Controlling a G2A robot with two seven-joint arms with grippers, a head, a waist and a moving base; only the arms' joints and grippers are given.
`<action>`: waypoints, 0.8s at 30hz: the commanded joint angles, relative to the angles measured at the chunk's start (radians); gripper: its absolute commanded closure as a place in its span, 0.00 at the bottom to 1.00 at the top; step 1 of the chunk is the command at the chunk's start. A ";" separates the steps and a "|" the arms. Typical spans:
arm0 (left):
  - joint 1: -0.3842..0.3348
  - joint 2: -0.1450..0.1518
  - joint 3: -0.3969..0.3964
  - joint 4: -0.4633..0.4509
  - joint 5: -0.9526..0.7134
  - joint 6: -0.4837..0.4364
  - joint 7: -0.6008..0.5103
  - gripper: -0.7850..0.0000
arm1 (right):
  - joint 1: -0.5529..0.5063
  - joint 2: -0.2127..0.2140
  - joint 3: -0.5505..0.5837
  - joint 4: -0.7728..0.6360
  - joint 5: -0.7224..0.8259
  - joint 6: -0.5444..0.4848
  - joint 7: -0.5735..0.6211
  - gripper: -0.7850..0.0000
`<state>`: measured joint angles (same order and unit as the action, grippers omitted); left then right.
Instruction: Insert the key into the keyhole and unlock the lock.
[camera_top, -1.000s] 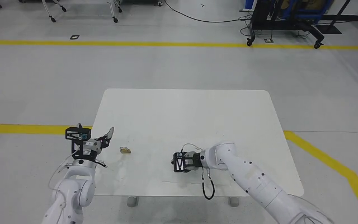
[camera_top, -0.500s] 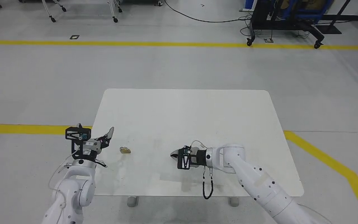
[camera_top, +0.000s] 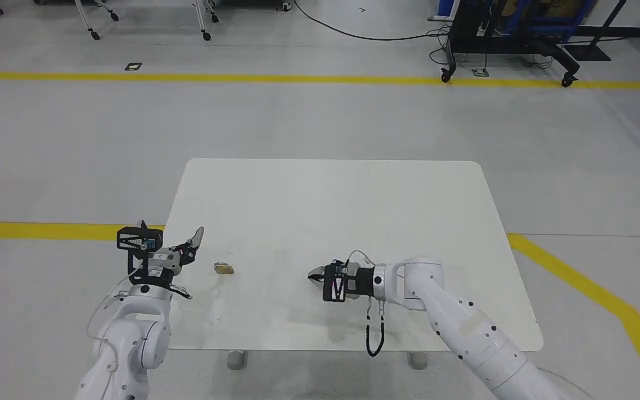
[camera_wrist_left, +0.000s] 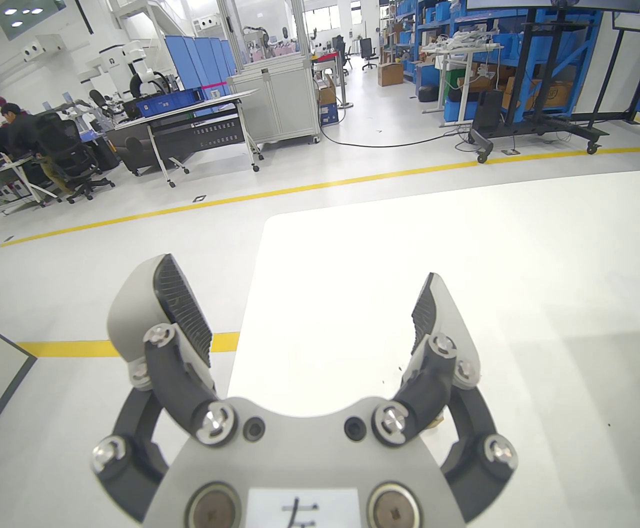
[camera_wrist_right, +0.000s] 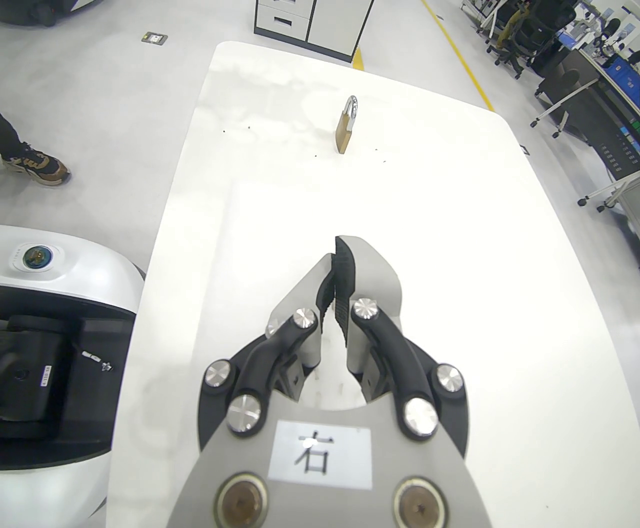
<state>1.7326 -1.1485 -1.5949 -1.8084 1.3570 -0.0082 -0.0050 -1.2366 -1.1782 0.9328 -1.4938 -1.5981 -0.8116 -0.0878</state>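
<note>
Padlock (camera_top: 224, 268) lies on the white table (camera_top: 330, 200) nr its left edge, on the robot's side. It has a brass body w/ a silver shackle. In the right wrist view the padlock (camera_wrist_right: 346, 127) sits well ahead of the fingers, shackle end pointing away from the camera, w/ a few dark specks on the table (camera_wrist_right: 450, 225) close by.

Left gripper (camera_top: 192, 248) hovers at the table's left edge, near the padlock but apart from it. In the left wrist view the left gripper (camera_wrist_left: 300, 285) is spread wide and empty, its ribbed pads (camera_wrist_left: 182, 310) facing each other. One finger is over the floor, the other over the table (camera_wrist_left: 450, 250).

Right gripper (camera_top: 316, 273) is nr the middle of the table's front part, pointing toward the padlock and well apart from it. In the right wrist view the right gripper (camera_wrist_right: 340, 247) is pressed together, pads meeting at the tips w/ no gap. Can't tell whether the key is pinched btw the pads. Black cable (camera_top: 372, 335) loops down from the right arm's wrist across the table's front edge.
</note>
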 joint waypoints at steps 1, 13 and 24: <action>0.007 0.000 0.029 -0.026 0.053 -0.031 -0.019 0.00 | 0.006 -0.003 -0.001 0.025 0.027 0.019 -0.025 1.00; -0.076 0.015 0.160 -0.088 0.016 -0.504 -0.275 0.00 | 0.045 -0.018 -0.041 0.214 0.077 0.026 -0.171 1.00; -0.156 0.014 0.303 -0.044 0.193 -0.549 -0.420 0.00 | 0.079 -0.026 -0.070 0.294 0.062 0.029 -0.285 1.00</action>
<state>1.5842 -1.1337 -1.3049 -1.8625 1.5391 -0.5526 -0.4148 -1.1614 -1.2039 0.8636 -1.2048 -1.5349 -0.7797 -0.3659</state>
